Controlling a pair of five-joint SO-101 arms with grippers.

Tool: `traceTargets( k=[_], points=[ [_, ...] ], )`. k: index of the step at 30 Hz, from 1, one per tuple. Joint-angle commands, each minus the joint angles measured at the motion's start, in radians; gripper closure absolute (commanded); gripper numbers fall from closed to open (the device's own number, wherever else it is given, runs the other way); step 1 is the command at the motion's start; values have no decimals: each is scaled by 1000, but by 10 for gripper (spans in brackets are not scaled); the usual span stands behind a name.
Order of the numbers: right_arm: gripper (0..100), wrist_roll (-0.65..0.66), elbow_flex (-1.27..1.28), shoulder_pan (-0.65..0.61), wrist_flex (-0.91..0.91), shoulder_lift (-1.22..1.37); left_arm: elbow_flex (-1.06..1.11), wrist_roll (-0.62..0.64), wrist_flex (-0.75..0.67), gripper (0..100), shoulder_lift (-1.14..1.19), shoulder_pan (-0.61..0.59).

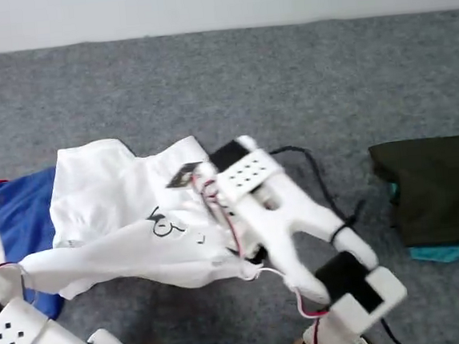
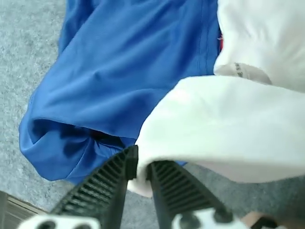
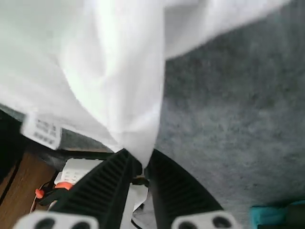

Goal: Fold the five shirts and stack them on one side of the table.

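white shirt (image 1: 111,202) is found spread and partly lifted on the grey table (image 1: 286,78), left of centre, overlapping a blue shirt (image 1: 25,222) at the left edge. its near edge is pinched at two points: the left gripper (image 2: 140,174) is clamped on a fold just beside the blue shirt, and the right gripper (image 3: 143,167) is clamped on a bunched fold. a dark shirt (image 1: 440,186) is noted folded at the right, stacked on a teal shirt (image 1: 442,254).

table (image 1: 206,85): grey carpet cover | left: white shirt (image 1: 112,206) over blue shirt (image 1: 25,222) | right: dark folded shirt (image 1: 440,190) on teal one (image 1: 442,252)
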Motion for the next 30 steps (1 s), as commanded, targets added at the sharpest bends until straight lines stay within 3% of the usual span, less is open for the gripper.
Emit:
traceTargets(
  k=[1,6,13,20,30],
  points=[
    [988,21,78,84,-30,-105,-45,-58,63,986,-20,51],
    [978,14,112,31,-15,-133,-45,-68,83,986,-20,143],
    [851,35,152,-42,53,-213,-25,-68,44,986,-11,155],
    [853,89,247,-268,48,-395,84,-66,-18,986,-12,121],
    [849,83,399,-466,-246,-326,136,-66,-61,986,-12,44]
  ],
)
